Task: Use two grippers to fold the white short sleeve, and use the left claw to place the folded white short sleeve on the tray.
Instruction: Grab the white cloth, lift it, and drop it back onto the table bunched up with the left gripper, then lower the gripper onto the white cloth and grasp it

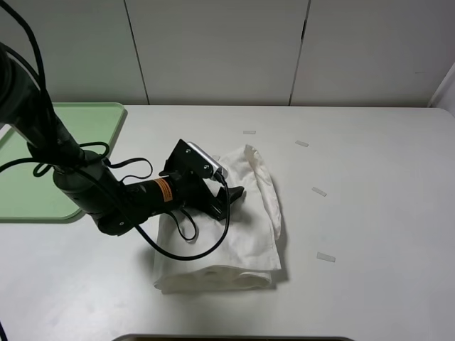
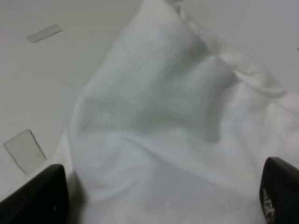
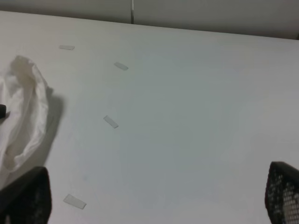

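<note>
Two claws, both wide open: the left claw hovers over the folded shirt, apparently lining up a pick; the right claw holds nothing, beside the shirt, away from the tray.

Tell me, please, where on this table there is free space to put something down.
The widest bare stretch lies right of the white short sleeve, out to the table edge; only small tape strips dot it. The near left corner, below the tray, is also bare. The middle is crowded: the left claw, jaws apart, sits over the shirt.
</note>
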Controlling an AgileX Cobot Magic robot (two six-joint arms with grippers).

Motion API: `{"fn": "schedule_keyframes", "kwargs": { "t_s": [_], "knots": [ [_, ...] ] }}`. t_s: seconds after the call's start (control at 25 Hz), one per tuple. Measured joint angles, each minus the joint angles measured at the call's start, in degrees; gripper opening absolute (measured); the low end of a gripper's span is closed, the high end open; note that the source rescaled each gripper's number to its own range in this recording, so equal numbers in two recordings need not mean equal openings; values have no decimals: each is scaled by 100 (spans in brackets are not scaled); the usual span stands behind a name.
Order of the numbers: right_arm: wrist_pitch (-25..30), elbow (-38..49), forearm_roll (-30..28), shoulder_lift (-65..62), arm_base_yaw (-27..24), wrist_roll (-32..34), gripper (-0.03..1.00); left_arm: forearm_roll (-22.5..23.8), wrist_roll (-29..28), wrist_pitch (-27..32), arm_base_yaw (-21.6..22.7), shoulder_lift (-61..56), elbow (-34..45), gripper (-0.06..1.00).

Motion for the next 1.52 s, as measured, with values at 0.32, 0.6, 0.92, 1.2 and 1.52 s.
{"fn": "schedule_keyframes", "kwargs": {
  "t_s": [0.32, 0.6, 0.92, 1.2, 1.52],
  "knots": [
    [0, 0, 0, 0, 0, 0, 100, -499, -25, 178, 20, -1010, 229, 82],
    [0, 0, 0, 0, 0, 0, 100, -597, -823, 2008, 133, -2915, 600, 82],
    [0, 0, 0, 0, 0, 0, 100, -613, -2076, 5536, 286, -4312, 669, 82],
    [0, 0, 0, 0, 0, 0, 100, -1663, -1878, 6292, 957, -4641, 1496, 80],
    [0, 0, 0, 0, 0, 0, 100, -3580, 379, 6905, 998, -4643, 1828, 76]
  ]
}}
